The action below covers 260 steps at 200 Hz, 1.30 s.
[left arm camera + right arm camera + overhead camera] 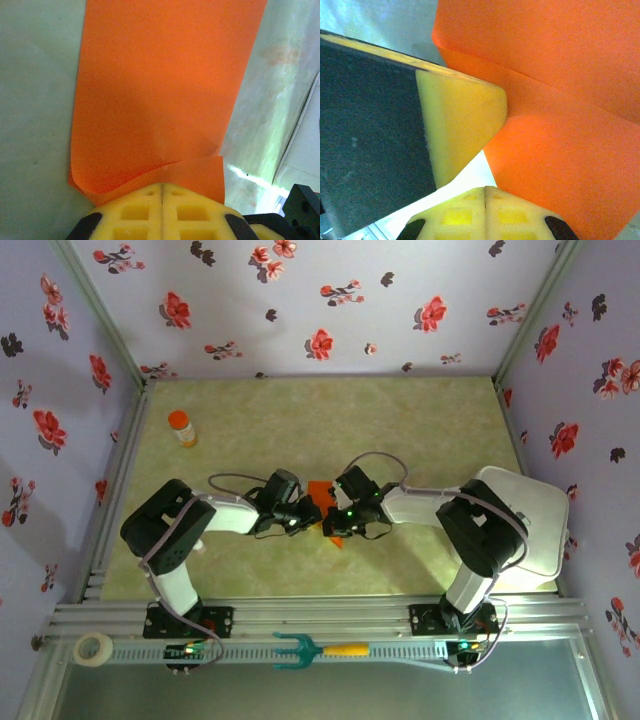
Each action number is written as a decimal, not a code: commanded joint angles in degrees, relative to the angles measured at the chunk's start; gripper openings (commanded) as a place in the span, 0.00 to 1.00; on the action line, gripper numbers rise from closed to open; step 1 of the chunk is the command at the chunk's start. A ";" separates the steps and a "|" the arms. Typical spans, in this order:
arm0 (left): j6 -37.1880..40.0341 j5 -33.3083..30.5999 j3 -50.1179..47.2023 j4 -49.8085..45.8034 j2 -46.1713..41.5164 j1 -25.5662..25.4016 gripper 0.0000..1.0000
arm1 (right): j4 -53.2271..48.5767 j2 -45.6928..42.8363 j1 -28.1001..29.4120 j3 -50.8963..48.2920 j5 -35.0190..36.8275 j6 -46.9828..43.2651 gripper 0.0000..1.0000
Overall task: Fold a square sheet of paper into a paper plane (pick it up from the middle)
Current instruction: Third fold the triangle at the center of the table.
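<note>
We are holding left pincer and right pincer closed; whether either is gripping the square sheet of paper, we cannot tell.

Mottled yellow-green tabletop: creased orange-red paper sheet between left gripper and right gripper, not lying flat; small orange-capped bottle well beyond the left one.

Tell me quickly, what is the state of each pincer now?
Left pincer: closed, tips at the orange paper edge; a grip cannot be told.
Right pincer: closed, tips at the orange paper; a grip cannot be told.
</note>
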 commanded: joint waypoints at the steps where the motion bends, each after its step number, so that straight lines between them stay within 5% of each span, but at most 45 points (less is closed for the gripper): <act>1: 1.62 -1.05 0.07 -2.99 1.52 -0.50 0.00 | -1.62 0.11 0.38 -1.48 1.51 -1.19 0.03; 144: 1.84 -1.31 0.23 -4.01 1.79 -0.47 0.00 | -1.74 -7.10 0.32 -3.08 0.04 -1.77 0.08; 260: 1.92 -1.15 0.27 -3.92 1.95 -0.46 0.00 | -1.44 -1.88 1.33 -3.53 0.26 -1.46 0.06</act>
